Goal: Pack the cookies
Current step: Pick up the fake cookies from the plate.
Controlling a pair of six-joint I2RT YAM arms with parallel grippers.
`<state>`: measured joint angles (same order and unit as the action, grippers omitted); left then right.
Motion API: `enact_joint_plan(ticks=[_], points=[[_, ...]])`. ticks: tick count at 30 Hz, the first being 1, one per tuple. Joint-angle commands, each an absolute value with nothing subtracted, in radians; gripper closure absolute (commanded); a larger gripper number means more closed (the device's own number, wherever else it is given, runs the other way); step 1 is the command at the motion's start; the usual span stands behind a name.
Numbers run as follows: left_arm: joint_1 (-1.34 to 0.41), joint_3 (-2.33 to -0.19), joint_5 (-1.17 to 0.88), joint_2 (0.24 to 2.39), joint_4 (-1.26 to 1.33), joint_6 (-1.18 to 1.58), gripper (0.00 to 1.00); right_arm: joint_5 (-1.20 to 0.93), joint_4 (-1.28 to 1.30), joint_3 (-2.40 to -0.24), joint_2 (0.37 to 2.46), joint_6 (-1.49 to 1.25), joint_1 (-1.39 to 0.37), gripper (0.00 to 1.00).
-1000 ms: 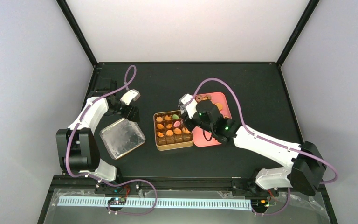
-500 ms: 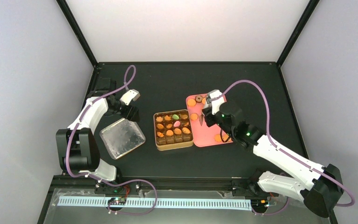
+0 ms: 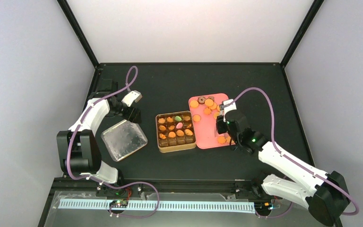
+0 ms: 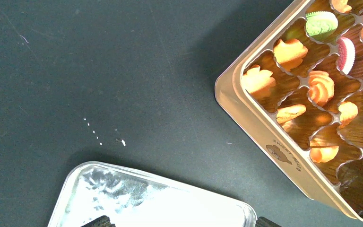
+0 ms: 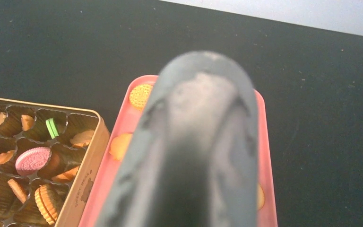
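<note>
The brown tin (image 3: 160, 143) holds several cookies (image 3: 172, 127), mostly orange, with one green (image 4: 321, 24) and one pink (image 4: 346, 48). More orange cookies (image 3: 203, 104) and a dark one lie on the pink tray (image 3: 207, 142) to its right. My right gripper (image 3: 223, 125) hovers over the tray, shut on the metal tongs (image 5: 203, 151), whose blurred grey blades fill the right wrist view and hide much of the tray. My left gripper (image 3: 131, 113) is open, left of the tin, over the silver lid (image 4: 151, 203).
The silver tin lid (image 3: 124, 139) lies flat on the black table, left of the tin. The tin's rim (image 4: 260, 127) is close to the lid's corner. Black frame posts stand at the table's back corners.
My right arm has swung from over the tin's right edge back to the right, over the pink tray, with the tongs. The left arm has not moved.
</note>
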<state>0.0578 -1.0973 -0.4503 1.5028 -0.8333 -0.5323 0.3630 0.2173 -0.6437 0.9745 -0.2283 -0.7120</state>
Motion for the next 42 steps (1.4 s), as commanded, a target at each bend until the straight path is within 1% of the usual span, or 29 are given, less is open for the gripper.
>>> enact_joint_plan(ticks=[1, 8, 13, 17, 23, 28, 33, 36, 42], points=[[0.064, -1.135, -0.476, 1.497, -0.851, -0.552, 0.2, 0.403, 0.167, -0.63, 0.999, -0.257, -0.708, 0.64], [0.064, -1.138, -0.472, 1.494, -0.853, -0.554, 0.2, 0.402, 0.134, -0.603, 1.053, -0.258, -0.709, 0.61], [0.063, -1.137, -0.468, 1.495, -0.853, -0.554, 0.2, 0.389, 0.13, -0.592, 1.048, -0.264, -0.708, 0.62], [0.063, -1.137, -0.47, 1.496, -0.851, -0.552, 0.2, 0.384, 0.136, -0.6, 1.033, -0.255, -0.709, 0.73], [0.064, -1.14, -0.471, 1.497, -0.852, -0.552, 0.2, 0.374, 0.142, -0.627, 1.009, -0.234, -0.709, 0.85], [0.063, -1.144, -0.472, 1.497, -0.855, -0.552, 0.2, 0.337, 0.16, -0.683, 1.0, -0.211, -0.708, 0.99], [0.063, -1.142, -0.468, 1.499, -0.854, -0.551, 0.2, 0.218, 0.174, -0.767, 0.987, -0.181, -0.717, 0.99], [0.065, -1.138, -0.464, 1.5, -0.851, -0.55, 0.2, 0.157, 0.175, -0.832, 0.997, -0.156, -0.761, 0.99], [0.067, -1.134, -0.463, 1.505, -0.847, -0.544, 0.2, 0.064, 0.172, -0.993, 1.132, -0.112, -0.902, 0.97]])
